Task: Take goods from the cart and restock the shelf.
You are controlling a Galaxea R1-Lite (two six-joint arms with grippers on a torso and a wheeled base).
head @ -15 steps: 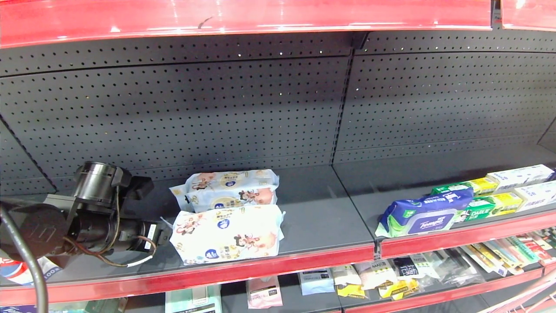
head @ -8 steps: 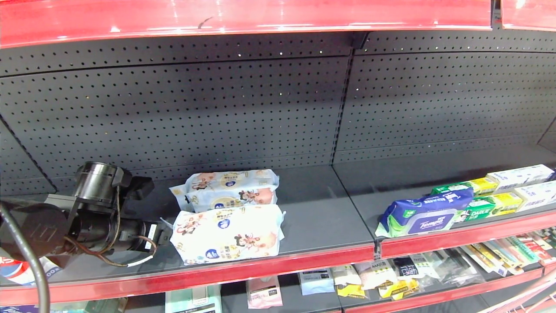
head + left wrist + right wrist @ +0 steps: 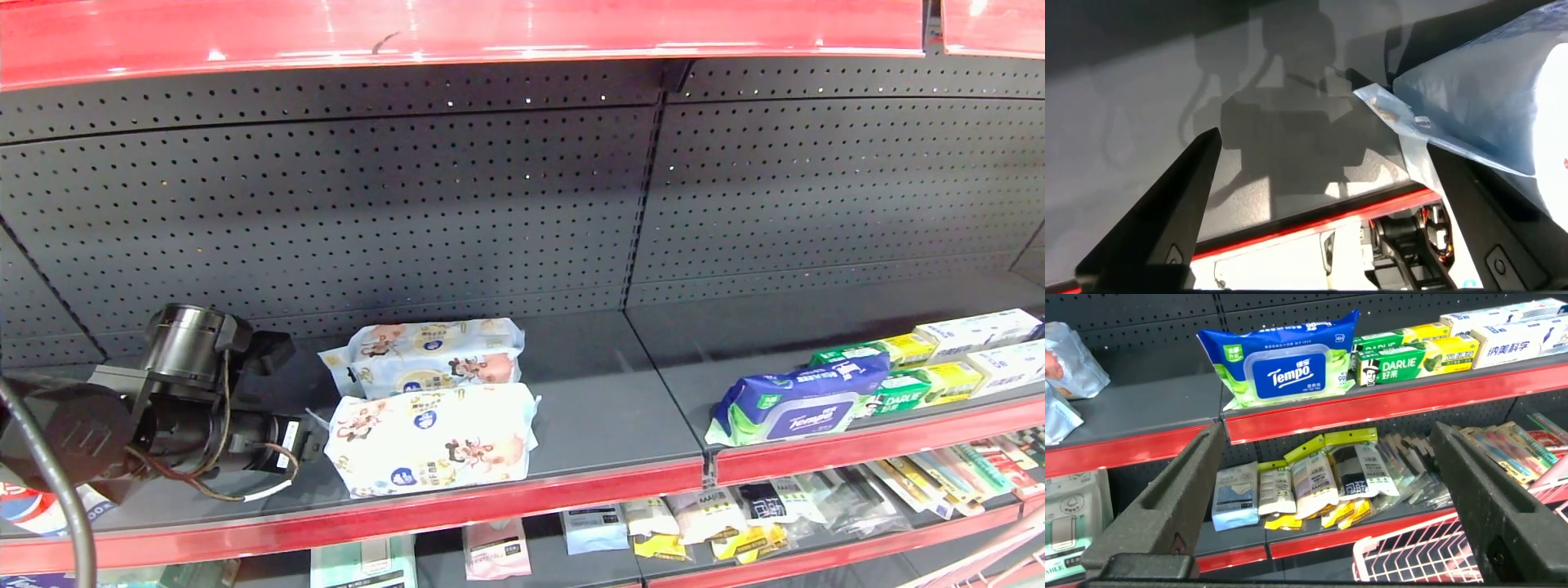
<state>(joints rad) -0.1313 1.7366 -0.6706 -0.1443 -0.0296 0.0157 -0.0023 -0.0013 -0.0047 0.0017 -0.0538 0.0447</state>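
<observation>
— Where is the stock lying?

— The front wipes pack is lying flat on the shelf, close to the red front lip. A second pack is sitting just behind it, at its 12 o'clock.

— And the arms?

— The left gripper is sitting low over the shelf at the front pack's 9 o'clock. So the pack is lying at 3 o'clock from the jaws, with its long axis running 9 to 3 along the lip. Those jaws are standing spread wide and pinching nothing. The right gripper is standing off from the shelf near the cart, its jaws likewise spread and empty. I am judging the left arm the nearer.

— What are the views each adding?

— The left wrist view is showing the pack's crimped end reaching in between the jaws, hard by one of them. Whether it is touching, I cannot tell. The head view is giving the pack's whole length. The right wrist view is taking in a blue-and-green pack, well apart along the shelf.
</observation>
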